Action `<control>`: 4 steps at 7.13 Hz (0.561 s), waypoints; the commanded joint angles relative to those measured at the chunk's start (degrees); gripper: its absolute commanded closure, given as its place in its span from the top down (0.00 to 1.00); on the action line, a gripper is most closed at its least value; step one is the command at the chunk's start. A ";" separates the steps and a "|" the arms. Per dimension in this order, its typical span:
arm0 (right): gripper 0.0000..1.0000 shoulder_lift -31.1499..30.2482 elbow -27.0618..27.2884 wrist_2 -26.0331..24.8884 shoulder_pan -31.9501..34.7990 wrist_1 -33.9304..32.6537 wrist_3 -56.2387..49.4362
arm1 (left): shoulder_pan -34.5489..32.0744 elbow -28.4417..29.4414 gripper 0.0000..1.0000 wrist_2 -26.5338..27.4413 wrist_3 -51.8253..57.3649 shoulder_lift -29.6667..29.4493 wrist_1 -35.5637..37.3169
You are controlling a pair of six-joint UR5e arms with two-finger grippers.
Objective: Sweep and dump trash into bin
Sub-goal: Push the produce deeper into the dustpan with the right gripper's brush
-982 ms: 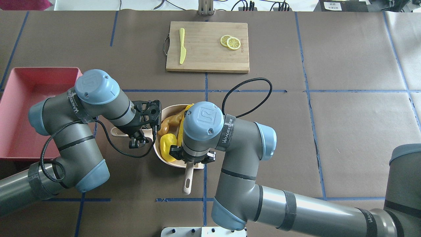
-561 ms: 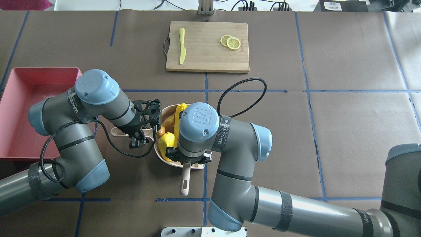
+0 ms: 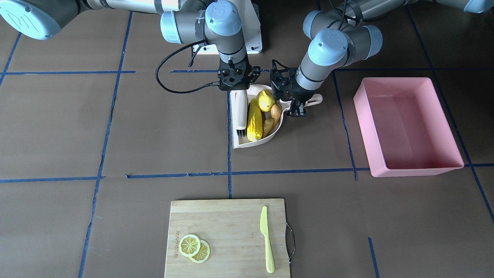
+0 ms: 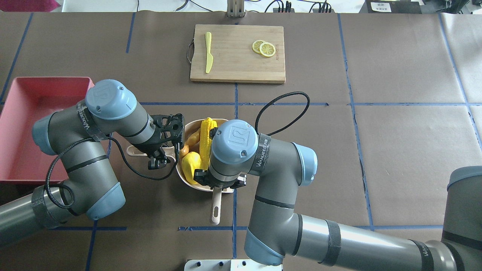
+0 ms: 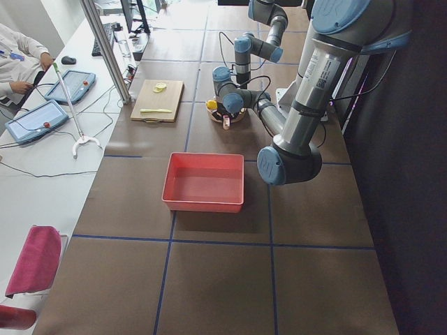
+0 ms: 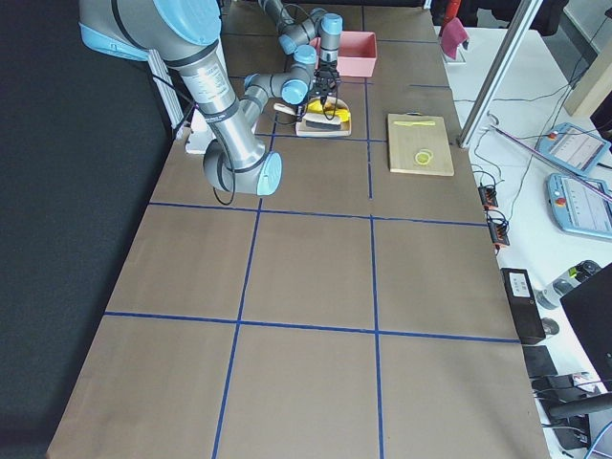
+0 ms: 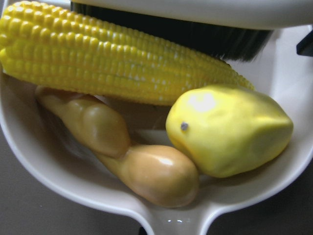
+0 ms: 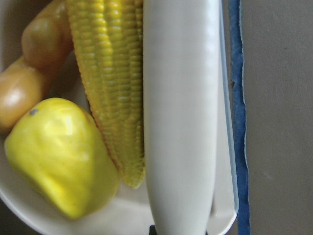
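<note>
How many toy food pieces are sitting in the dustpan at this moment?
3, all in the dustpan: the corn cob beside the brush, the yellow lump near the handle end, the ginger root against the curved wall. None seems hidden.

Both wrist views (very close) share the corn cob.

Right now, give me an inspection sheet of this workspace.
Surface: brown paper-covered table, blue tape grid.
Job's things: corn cob, yellow lump and ginger root in the dustpan; pink bin empty.
Clutter: cutting board with lemon slices and yellow knife.
Grippers: left gripper shut on dustpan handle; right gripper shut on brush.
Cables: black cable loops off right arm.
Surroundings: person at side desk with tablets.
</note>
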 commanded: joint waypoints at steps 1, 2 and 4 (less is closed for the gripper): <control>0.00 -1.90 2.00 0.04 -0.08 -1.21 0.00 | -0.02 0.00 0.02 -0.08 0.09 0.09 -0.08; 0.00 -2.18 2.71 -0.05 -0.08 -2.70 0.00 | 0.07 0.00 0.02 -0.08 0.00 0.09 -0.08; 0.00 -2.27 3.68 -0.31 -0.08 -5.25 0.00 | 0.07 0.00 0.02 0.00 0.09 0.09 -0.16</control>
